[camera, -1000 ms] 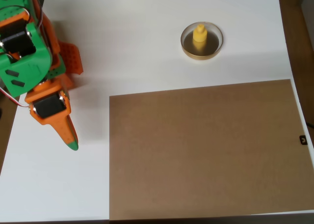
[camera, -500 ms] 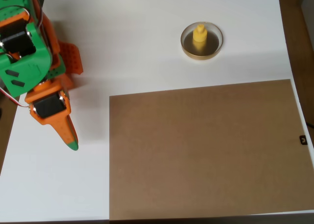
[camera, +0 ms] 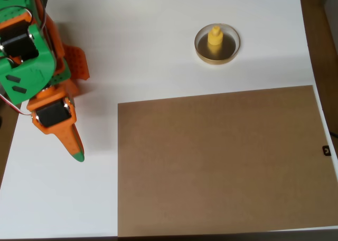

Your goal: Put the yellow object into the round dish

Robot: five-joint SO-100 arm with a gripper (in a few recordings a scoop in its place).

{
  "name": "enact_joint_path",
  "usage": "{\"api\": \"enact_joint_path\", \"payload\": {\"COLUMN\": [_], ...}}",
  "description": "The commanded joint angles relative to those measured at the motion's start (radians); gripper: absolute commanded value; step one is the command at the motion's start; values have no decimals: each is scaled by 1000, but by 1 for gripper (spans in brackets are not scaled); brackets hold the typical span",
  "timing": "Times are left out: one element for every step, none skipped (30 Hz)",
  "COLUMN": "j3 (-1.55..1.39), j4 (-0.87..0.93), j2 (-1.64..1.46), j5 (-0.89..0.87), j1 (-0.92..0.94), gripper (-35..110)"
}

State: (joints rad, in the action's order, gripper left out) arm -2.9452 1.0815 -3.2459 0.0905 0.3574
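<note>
Standing upright inside the dish (camera: 231, 54) at the worktop's (camera: 137, 35) upper right, the yellow object (camera: 214, 38) lies well apart from the pincer (camera: 77, 154) at far left, which holds nothing and looks closed.

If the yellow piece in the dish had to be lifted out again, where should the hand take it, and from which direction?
Probably by the narrow knob on top of the yellow piece, coming straight down from above. It stands upright inside the round dish, whose raised rim surrounds its wider base, so a sideways approach would likely hit the rim. The hand is far off at the left of the overhead view.
</note>
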Motion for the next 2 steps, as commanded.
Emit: {"api": "enact_joint_path", "payload": {"j3": [0, 0], "j4": [-11, -11], "j2": [-18, -18], "j5": [8, 8], "j1": [23, 23], "gripper": [3, 3]}}
